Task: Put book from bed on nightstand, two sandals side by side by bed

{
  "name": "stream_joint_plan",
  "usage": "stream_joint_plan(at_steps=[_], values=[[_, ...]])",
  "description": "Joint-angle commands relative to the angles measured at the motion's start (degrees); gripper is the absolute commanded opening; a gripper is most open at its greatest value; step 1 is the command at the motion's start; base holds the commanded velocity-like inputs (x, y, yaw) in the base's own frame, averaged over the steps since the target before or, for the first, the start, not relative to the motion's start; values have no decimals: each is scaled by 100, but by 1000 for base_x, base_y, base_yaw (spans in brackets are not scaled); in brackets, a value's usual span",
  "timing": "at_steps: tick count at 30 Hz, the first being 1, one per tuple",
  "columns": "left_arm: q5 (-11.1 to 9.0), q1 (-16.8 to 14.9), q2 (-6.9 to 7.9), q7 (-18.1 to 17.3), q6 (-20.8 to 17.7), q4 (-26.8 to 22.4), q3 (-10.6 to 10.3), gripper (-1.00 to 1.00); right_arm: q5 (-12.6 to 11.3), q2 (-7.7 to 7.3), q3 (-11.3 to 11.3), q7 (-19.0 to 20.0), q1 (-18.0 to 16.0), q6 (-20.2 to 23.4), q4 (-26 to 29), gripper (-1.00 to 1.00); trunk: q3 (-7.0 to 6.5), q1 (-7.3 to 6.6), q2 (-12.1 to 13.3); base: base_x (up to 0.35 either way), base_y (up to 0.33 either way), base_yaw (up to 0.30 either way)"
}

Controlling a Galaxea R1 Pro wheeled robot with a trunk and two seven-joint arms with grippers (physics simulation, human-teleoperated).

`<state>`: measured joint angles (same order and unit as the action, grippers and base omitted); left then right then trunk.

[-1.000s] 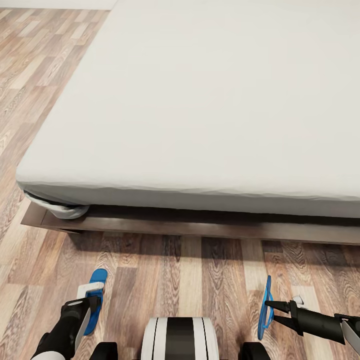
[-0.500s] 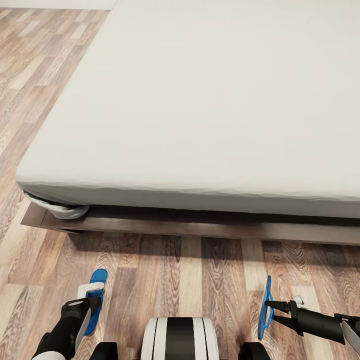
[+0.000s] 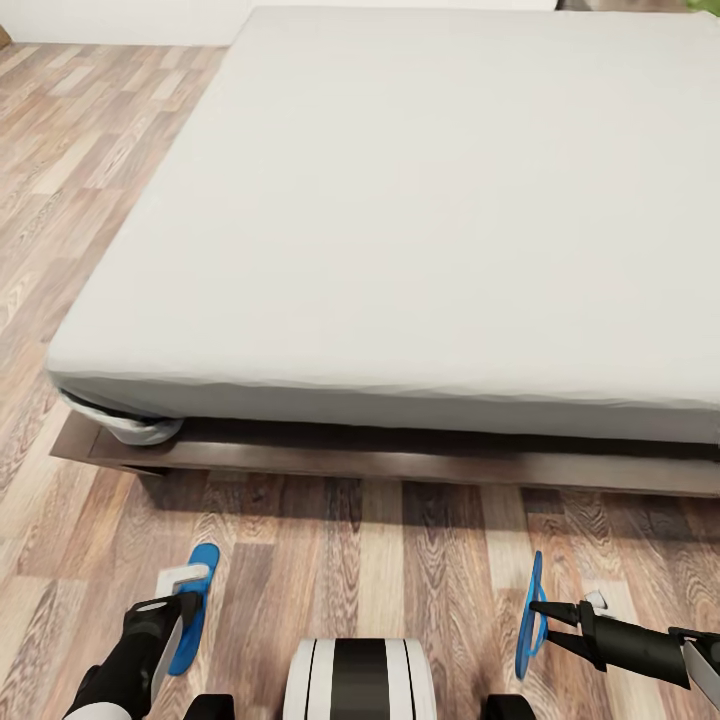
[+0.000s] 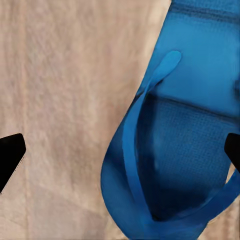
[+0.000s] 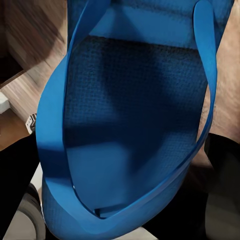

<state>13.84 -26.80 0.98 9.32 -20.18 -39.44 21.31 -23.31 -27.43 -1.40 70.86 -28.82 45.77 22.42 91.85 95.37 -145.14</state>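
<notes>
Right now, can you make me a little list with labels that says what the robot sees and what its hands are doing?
place: bedroom with wood-plank floor
bed: wide bed with pale mattress and dark wooden frame, straight ahead
book: none on the part of the mattress in view
left sandal: blue sandal lying flat on the floor under the left tool
left tool: open, above that sandal
right sandal: blue sandal standing on its edge, off flat
right tool: right tool shut on that sandal
sandals together: no, far apart on either side of the robot
</notes>
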Motion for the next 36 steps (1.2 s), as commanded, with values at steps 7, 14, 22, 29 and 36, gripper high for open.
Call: stream_joint_plan(at_steps=[7,14,22,29,36], values=[[31,-2,-2,0,-29,-6,5,100,2,0,-9,8,-1,37,0,-100,-64,-8,3,0,0,0],[31,-1,-1,0,-33,-11,5,100,2,0,-9,9,-1,37,0,-100,-64,-8,3,0,0,0],[31,-1,-1,-2,-38,-9,5,100,2,0,-9,7,-1,37,0,-100,-197,-24,11,0,0,0],[31,-1,-3,-4,-38,-2,5,100,2,2,-9,8,-1,37,0,-100,-352,-42,20,0,0,0],[32,-3,-6,-19,-19,-13,-3,100,2,3,-9,7,-1,37,0,-100,-441,-52,26,0,0,0]])
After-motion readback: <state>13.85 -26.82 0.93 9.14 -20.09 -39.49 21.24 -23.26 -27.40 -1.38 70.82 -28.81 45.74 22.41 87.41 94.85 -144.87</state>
